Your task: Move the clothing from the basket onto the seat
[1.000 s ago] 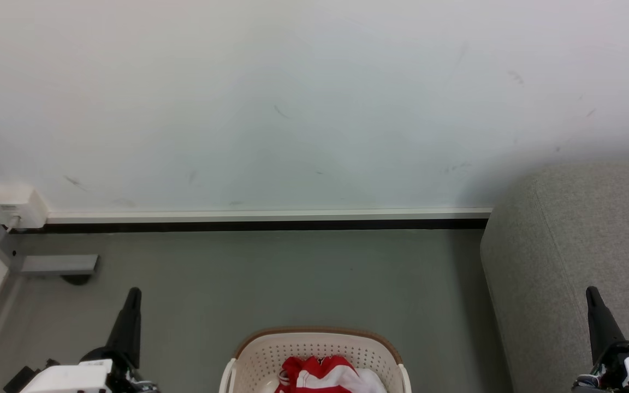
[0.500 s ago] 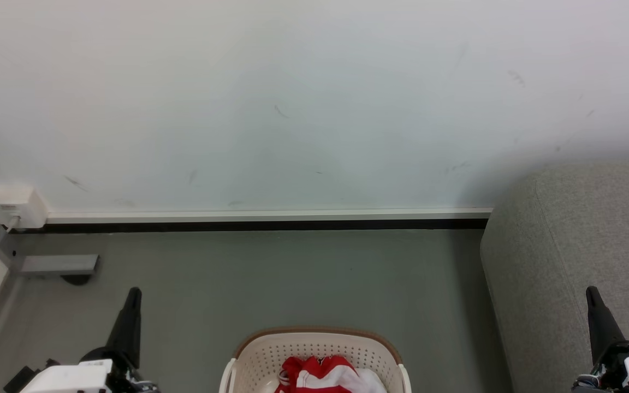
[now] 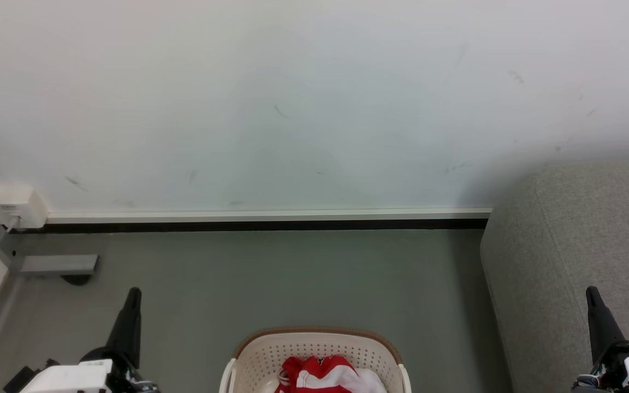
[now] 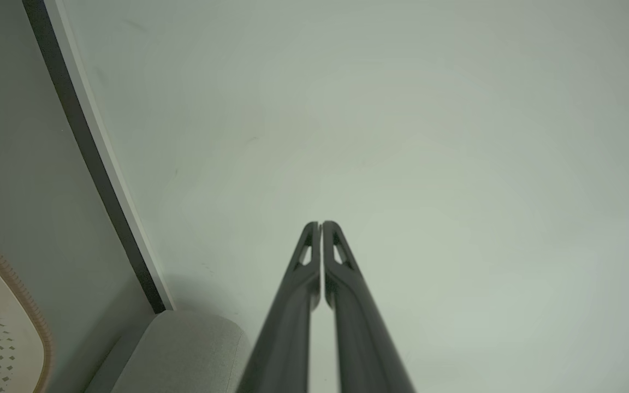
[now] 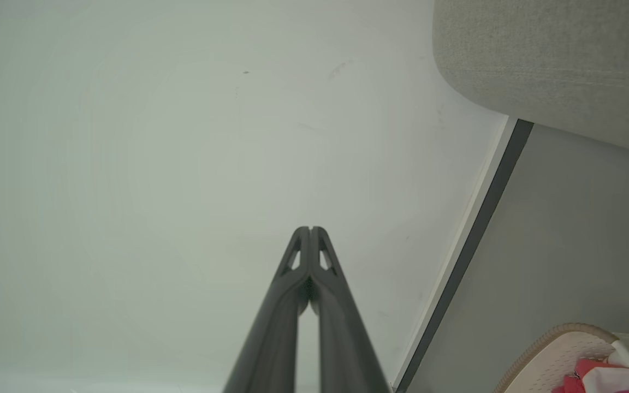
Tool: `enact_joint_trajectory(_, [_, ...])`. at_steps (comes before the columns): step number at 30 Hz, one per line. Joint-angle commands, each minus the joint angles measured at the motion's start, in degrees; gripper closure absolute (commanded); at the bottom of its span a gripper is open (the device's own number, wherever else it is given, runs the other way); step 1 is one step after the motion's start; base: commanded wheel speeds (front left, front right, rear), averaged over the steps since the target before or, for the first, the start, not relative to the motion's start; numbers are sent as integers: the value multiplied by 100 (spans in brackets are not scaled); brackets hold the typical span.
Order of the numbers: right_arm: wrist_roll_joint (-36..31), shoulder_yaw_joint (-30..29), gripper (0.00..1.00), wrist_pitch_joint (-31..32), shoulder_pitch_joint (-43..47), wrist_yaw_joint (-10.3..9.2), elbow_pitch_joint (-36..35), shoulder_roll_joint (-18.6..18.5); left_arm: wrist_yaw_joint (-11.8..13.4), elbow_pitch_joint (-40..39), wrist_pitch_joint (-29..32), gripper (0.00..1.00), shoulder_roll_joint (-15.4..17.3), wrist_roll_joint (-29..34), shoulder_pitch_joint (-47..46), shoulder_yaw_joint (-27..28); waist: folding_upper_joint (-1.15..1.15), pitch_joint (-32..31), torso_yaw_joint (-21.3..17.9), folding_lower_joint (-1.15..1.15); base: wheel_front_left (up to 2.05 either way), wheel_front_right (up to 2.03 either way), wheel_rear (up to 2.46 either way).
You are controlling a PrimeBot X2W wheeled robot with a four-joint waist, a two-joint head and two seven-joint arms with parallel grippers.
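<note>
The cream basket (image 3: 314, 346) with a brown rim stands on the grey floor at the bottom centre, and red-and-white clothing (image 3: 322, 376) lies bunched inside it. The grey seat (image 3: 576, 262) fills the right side. My left gripper (image 3: 133, 293) is shut at the lower left, well left of the basket, pointing at the wall. My right gripper (image 3: 591, 292) is shut at the lower right, in front of the seat. In the wrist views, both the left gripper (image 4: 320, 224) and the right gripper (image 5: 310, 229) have their fingers pressed together, holding nothing. The basket (image 5: 560, 349) and clothing (image 5: 593, 376) appear at the right wrist view's lower right corner.
A white wall with a dark baseboard (image 3: 265, 224) runs across ahead. A white wall box (image 3: 17, 206) and a grey bracket (image 3: 58, 264) sit at the left corner. Open grey floor (image 3: 303, 273) lies between basket and wall.
</note>
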Motion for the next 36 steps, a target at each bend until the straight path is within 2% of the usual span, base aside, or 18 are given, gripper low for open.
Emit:
enact_joint_trajectory(1, [-39,-23,100,17,-33,-13,4,-2,-22,-8,27,100,11,-69,-34,4,0,0,0,0,0,0,0])
enact_joint_trajectory(22, [-40,-24,100,18,-34,-14,4,-1,-22,-7,27,100,11,-69,-34,5,0,0,0,0,0,0,0])
enact_joint_trajectory(23, [1,4,0,-2,5,0,15,2,0,15,-5,0,-3,2,7,-1,0,0,0,0,0,0,0])
enact_joint_trajectory(36, [-318,162,0,-293,179,-1,120,38,10,198,-295,0,-32,142,149,-199,0,4,2,0,0,0,0])
